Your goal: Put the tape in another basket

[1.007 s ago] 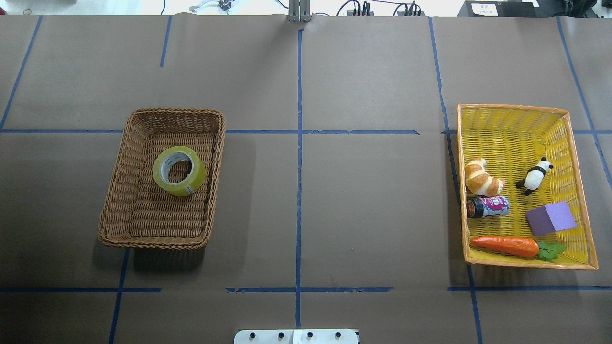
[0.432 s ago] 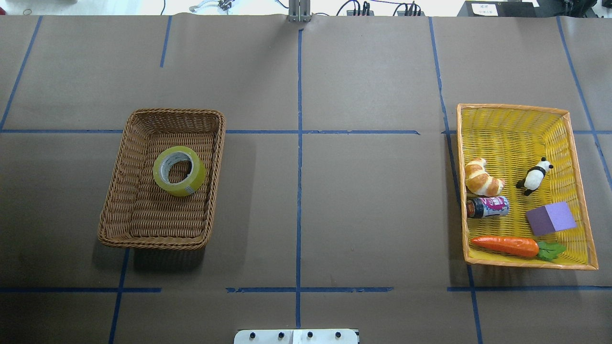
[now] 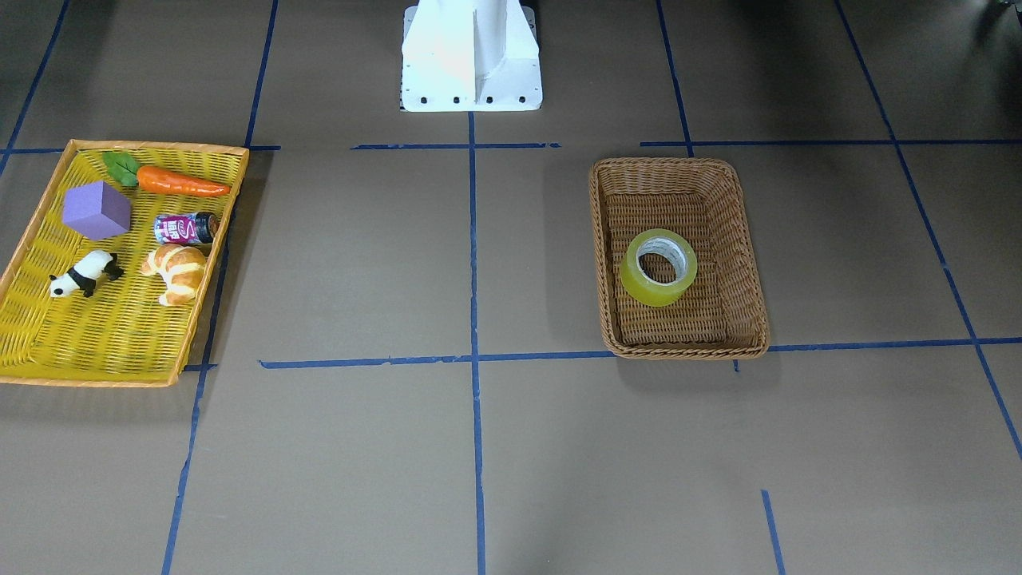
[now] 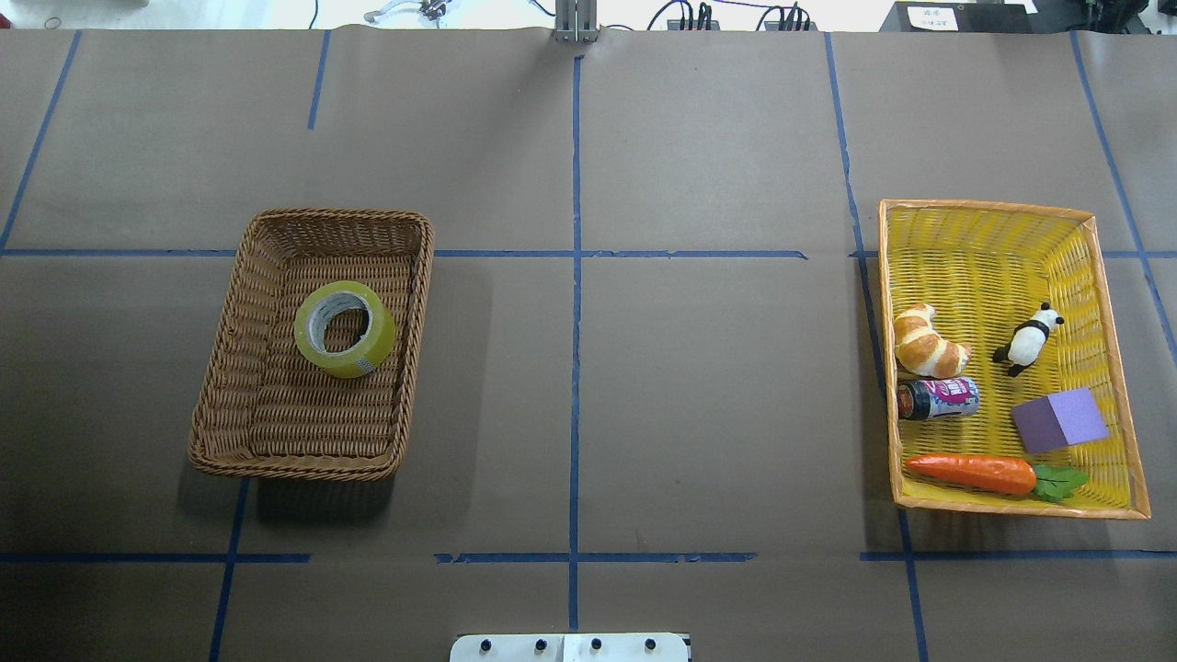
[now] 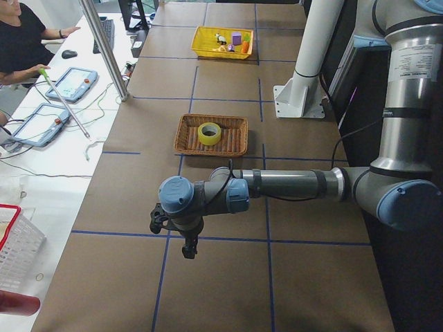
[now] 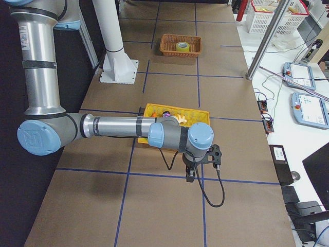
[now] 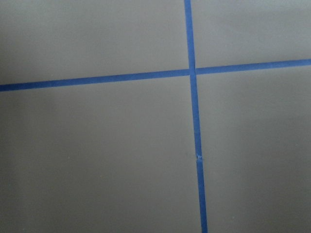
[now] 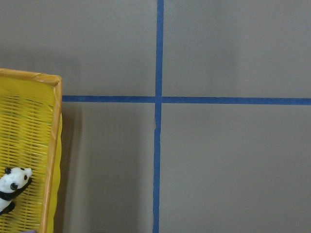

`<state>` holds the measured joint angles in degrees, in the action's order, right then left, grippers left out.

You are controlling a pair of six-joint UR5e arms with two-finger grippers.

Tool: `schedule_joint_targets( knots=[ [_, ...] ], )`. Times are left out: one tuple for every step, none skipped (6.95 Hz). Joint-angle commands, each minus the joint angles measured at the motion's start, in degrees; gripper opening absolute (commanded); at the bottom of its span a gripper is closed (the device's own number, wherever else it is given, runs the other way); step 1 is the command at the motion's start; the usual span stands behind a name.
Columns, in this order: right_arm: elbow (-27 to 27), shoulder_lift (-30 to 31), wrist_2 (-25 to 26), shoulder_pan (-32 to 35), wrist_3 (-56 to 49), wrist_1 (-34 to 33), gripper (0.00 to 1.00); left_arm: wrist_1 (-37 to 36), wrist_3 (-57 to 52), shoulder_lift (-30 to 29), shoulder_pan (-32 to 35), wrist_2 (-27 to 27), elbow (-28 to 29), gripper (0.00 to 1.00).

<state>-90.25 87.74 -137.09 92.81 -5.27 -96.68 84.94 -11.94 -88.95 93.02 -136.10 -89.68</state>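
The tape (image 4: 351, 364), a yellow-green roll with a grey-white core, lies flat inside the brown wicker basket (image 4: 336, 217) on the table's left half. It also shows in the front view (image 3: 651, 294) in the same basket (image 3: 669, 164). My left gripper (image 5: 188, 250) shows only in the left side view, over bare table well away from the basket (image 5: 181, 135); I cannot tell if it is open. My right gripper (image 6: 190, 176) shows only in the right side view, just beyond the yellow tray; I cannot tell its state either.
A shallow yellow woven tray (image 4: 988, 207) with an orange rim sits at the right and holds a croissant (image 4: 929, 343), panda (image 4: 1028, 340), can (image 4: 938, 399), purple block (image 4: 1059, 419) and carrot (image 4: 975, 473). Blue tape lines cross the brown table. The right wrist view shows the tray's corner (image 8: 53, 82).
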Motion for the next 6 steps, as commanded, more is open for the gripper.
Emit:
schedule_joint_targets(
  knots=[
    [0.0,-0.2,1.5,0.0,0.0,0.0,1.0,1.1,0.2,0.8,0.1,0.0,-0.1,1.0],
    [0.0,-0.2,1.5,0.0,0.0,0.1,1.0,1.1,0.2,1.1,0.0,0.0,-0.1,1.0],
    [-0.1,-0.2,1.5,0.0,0.0,0.0,1.0,1.1,0.2,1.1,0.1,0.0,-0.1,1.0],
    [-0.2,-0.2,1.5,0.0,0.1,0.0,1.0,1.1,0.2,1.1,0.0,0.0,0.2,1.0],
    [-0.2,-0.2,1.5,0.0,0.0,0.0,1.0,1.1,0.2,1.0,0.0,0.0,0.5,1.0],
    [-0.2,-0.2,1.5,0.0,0.0,0.0,1.0,1.2,0.2,1.0,0.0,0.0,0.5,1.0]
  ],
)
